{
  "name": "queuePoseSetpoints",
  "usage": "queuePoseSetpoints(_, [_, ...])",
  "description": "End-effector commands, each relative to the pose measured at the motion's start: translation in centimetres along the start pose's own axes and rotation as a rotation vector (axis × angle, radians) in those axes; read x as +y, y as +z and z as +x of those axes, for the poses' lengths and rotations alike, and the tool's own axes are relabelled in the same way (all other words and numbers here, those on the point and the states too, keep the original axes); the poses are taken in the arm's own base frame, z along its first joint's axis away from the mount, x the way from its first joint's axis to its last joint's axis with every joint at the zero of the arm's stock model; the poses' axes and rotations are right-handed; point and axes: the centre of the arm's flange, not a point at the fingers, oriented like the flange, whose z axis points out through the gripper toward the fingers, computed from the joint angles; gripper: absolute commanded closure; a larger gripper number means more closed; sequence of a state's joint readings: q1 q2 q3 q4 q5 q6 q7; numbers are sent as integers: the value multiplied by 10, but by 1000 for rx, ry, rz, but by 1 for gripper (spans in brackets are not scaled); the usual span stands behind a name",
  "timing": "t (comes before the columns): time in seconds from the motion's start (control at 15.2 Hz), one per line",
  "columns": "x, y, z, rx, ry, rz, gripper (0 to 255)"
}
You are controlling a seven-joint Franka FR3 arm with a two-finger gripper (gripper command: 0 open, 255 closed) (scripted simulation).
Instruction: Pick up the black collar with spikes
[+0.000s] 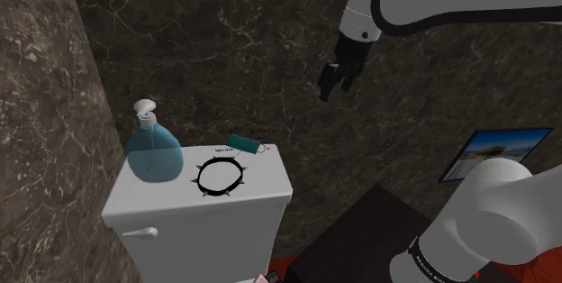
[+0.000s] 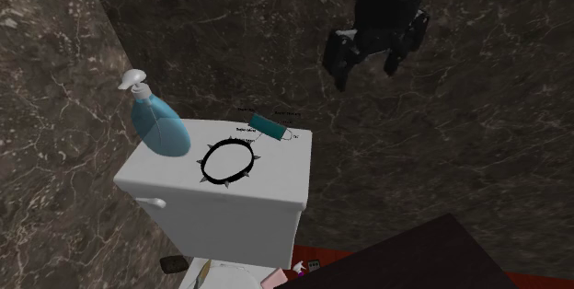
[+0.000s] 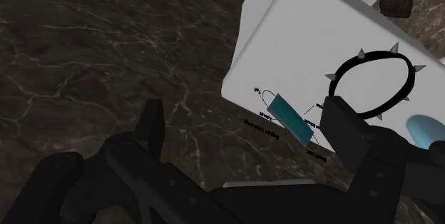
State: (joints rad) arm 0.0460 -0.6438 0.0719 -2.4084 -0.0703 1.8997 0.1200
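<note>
The arm's stand, a dark box (image 1: 378, 227) (image 2: 414, 260), sits nearest in the shoulder view, at the lower right. Just beyond it stands a white toilet tank with a flush lever (image 1: 144, 232) (image 2: 154, 202) on its front face, near the shoulder view's left corner. The tank lid (image 1: 261, 178) (image 2: 276, 172) (image 3: 299, 37) carries three things.

The black collar with spikes (image 1: 201, 178) (image 2: 226, 182) (image 3: 374, 57) lies flat about the middle of the lid, a little closer to the front edge than to the back one. It is an open ring with short pointed studs sticking outward all round, and the white lid shows through its centre. It touches neither of its neighbours.

A blue bottle (image 1: 153, 153) (image 2: 161, 129) (image 3: 428, 128) with a white pump head occupies the end of the lid at the shoulder view's left, just beside the collar. It stands upright, its head pointing straight up.

A teal face mask (image 1: 240, 143) (image 2: 267, 127) (image 3: 291, 115) rests on the back edge of the lid, behind the collar and toward the shoulder view's right corner. Part of it overhangs that edge, and its thin ear loops trail off either end.

Behind the tank rises a dark marbled wall (image 1: 225, 38).

The gripper (image 1: 335, 86) (image 2: 368, 57) (image 3: 246, 126) hangs in the air in front of that wall, high above the lid and beyond its back corner on the shoulder view's right, well apart from the collar. Its two black fingers stand wide apart with nothing between them. In the wrist view the mask and the collar lie ahead of the fingers.
</note>
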Motion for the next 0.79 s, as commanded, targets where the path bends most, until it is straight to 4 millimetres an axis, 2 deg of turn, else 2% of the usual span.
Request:
queuePoseSetpoints(0.0, [-16,21,13,-3,-2,5,0])
queuePoseSetpoints(0.73, [-93,129,72,-26,-15,26,0])
